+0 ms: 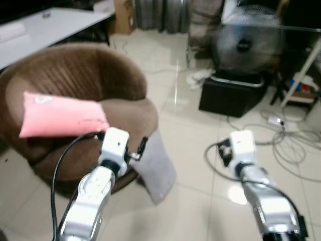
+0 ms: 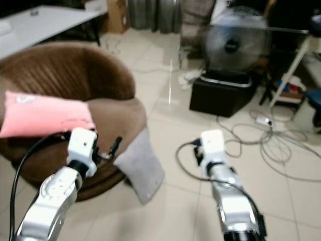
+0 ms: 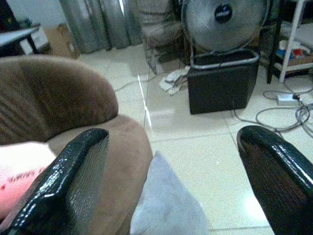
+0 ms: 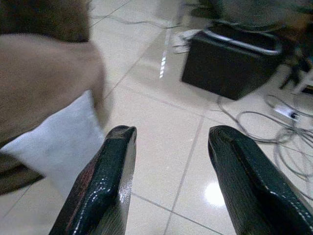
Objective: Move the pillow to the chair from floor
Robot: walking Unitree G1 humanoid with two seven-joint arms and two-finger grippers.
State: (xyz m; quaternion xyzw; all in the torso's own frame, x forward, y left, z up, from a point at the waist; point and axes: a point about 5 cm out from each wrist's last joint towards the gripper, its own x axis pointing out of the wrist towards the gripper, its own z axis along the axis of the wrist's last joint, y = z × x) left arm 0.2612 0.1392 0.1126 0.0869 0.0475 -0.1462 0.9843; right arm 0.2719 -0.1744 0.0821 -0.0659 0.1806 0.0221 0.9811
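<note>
Your grey pillow (image 1: 156,168) leans on the brown chair (image 1: 75,90), just past your left hand (image 3: 171,181). Both hands are wide open and empty.

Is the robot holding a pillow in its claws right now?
No, nothing is held. Both the left gripper and right gripper have open jaws. The grey pillow leans against the chair; the pink pillow lies on it.
</note>
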